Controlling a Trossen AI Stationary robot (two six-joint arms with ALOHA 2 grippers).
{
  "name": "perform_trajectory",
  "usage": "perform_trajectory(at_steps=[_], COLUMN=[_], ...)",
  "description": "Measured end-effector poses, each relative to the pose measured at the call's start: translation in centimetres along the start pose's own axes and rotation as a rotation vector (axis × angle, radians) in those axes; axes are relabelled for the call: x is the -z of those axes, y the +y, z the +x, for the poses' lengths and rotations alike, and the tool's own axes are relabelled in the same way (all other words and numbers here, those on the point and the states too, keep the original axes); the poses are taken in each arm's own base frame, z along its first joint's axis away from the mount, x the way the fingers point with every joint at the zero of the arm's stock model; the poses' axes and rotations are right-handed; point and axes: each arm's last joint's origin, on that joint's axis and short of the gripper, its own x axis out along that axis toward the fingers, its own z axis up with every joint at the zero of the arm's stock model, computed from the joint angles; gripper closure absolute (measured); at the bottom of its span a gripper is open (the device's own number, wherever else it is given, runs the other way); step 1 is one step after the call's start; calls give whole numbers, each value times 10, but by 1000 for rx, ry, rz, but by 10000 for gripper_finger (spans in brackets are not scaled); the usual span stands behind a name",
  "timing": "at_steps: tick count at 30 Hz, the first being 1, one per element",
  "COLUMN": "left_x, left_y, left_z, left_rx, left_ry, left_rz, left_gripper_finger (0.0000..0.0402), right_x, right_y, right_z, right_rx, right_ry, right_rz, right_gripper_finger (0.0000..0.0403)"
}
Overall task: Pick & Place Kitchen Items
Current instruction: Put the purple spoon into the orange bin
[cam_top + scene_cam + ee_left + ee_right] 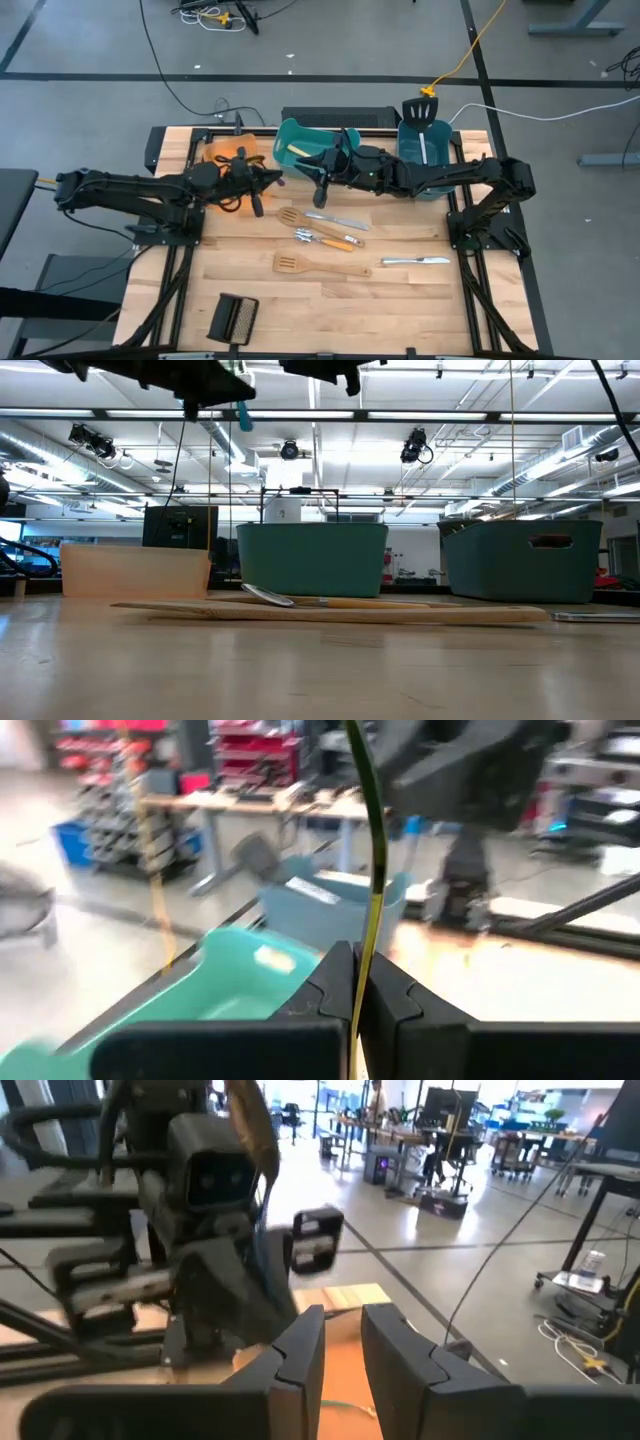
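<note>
While both dark arms are reaching in over the middle of the wooden surface point(400, 310), the left fingers point(330, 990) are pinching tight on a slim gold-coloured utensil point(372, 870), which is standing up out of them, well above the surface and near the gap between the orange bin point(222, 152) and the teal bin point(300, 135). The right fingers point(300, 1350) are hanging just beside them, facing them, with a narrow gap and nothing between. A blue bin point(412, 160) is sitting at the far right, and a black slotted spatula point(424, 110) is standing in it. A black ribbed block point(233, 320) is lying near the front edge. Two wooden spatulas are resting flat in the middle, one farther back point(293, 217) and one nearer the front point(300, 264). One table knife point(337, 222) is lying just beside the back spatula, another point(415, 261) off to the right, and a metal-headed utensil with an orange handle is lying between the two spatulas.
</note>
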Motion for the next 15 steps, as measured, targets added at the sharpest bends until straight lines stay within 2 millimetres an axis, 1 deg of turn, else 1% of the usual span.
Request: perform_trajectory(at_steps=[4, 7, 11, 15], left_x=[0, 1, 6, 12], left_y=[10, 17, 24, 32], left_z=[-15, -24, -32, -37], left_rx=[-91, -128, -163, -235], left_ry=[49, 78, 131, 193], left_rz=[-69, -115, -143, -146], left_gripper_finger=[396, 396, 396, 397], right_x=[2, 3, 3, 3], right_y=[0, 0, 2, 6], right_z=[0, 0, 0, -1], right_rx=[-1, -2, -12, -26], right_ry=[18, 32, 29, 34], right_rz=[-3, -5, -3, -5], right_gripper_finger=[323, 323, 323, 323])
